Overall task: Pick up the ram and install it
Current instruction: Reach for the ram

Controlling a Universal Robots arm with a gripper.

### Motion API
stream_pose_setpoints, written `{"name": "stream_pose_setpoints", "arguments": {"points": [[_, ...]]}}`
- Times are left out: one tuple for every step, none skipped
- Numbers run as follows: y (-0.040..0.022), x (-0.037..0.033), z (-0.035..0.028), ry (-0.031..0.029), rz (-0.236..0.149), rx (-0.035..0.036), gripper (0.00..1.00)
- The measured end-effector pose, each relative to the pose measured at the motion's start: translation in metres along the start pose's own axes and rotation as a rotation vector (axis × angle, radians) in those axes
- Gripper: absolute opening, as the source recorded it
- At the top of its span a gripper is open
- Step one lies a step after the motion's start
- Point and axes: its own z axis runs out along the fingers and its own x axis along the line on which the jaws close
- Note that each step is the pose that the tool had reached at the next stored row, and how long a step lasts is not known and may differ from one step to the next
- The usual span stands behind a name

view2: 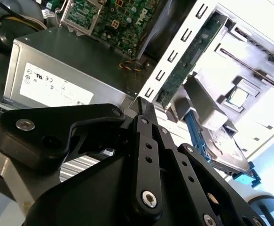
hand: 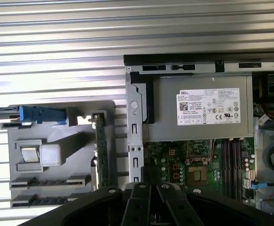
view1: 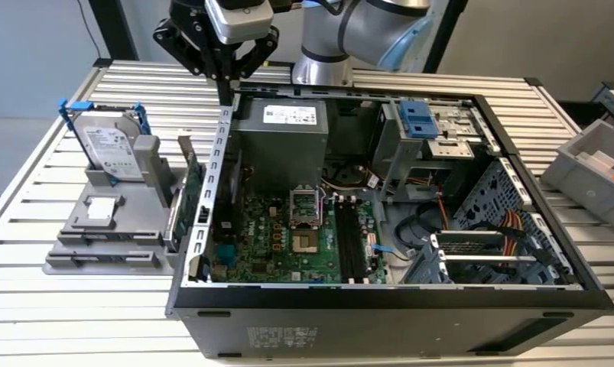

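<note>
My gripper [view1: 225, 93] hangs above the back corner of the open computer case [view1: 388, 294], on the exterior view's left, over the case wall. Its black fingers [view2: 146, 141] are pressed together and I see nothing between them. In the first wrist view the gripper [hand: 148, 173] sits over the motherboard's edge. The ram is out of view. The motherboard's long dark memory slots [view1: 351, 243] run beside the processor socket [view1: 304, 208] and also appear in the first wrist view [hand: 230, 162]. I cannot tell if a stick sits in them.
A grey fixture [view1: 102, 256] stands at the exterior view's left of the case. It carries a silver hard drive in a blue frame [view1: 111, 149], an upright green card [view1: 190, 200] and two long slots [hand: 47, 182]. The grey power supply [hand: 198, 110] fills the case's back. A grey bin [view1: 597, 172] sits at the right.
</note>
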Motion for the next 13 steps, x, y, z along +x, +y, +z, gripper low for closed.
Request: {"name": "stream_pose_setpoints", "arguments": {"points": [[-0.0001,0.0010,0.0000,0.0000,0.000,0.0000,0.00],[-0.0002,0.0021,-0.0001,0.0000,0.000,0.0000,0.00],[-0.0002,0.0032,-0.0001,0.0000,0.000,0.0000,0.00],[-0.0003,0.0043,-0.0001,0.0000,0.000,0.0000,0.00],[-0.0004,0.0054,-0.0001,0.0000,0.000,-0.0001,0.00],[-0.0005,0.0065,-0.0001,0.0000,0.000,0.0000,0.00],[-0.0005,0.0076,-0.0002,0.0000,0.000,0.0000,0.00],[-0.0006,0.0088,-0.0002,0.0000,0.000,0.0000,0.00],[-0.0007,0.0100,-0.0002,0.0000,0.000,0.0000,0.00],[-0.0008,0.0112,-0.0003,0.0000,0.000,0.0000,0.00],[-0.0009,0.0124,-0.0003,0.0001,0.000,0.0000,0.00],[-0.0009,0.0136,-0.0003,0.0000,0.000,0.0000,0.00],[-0.0010,0.0147,-0.0003,0.0000,0.000,0.0000,0.00]]}}
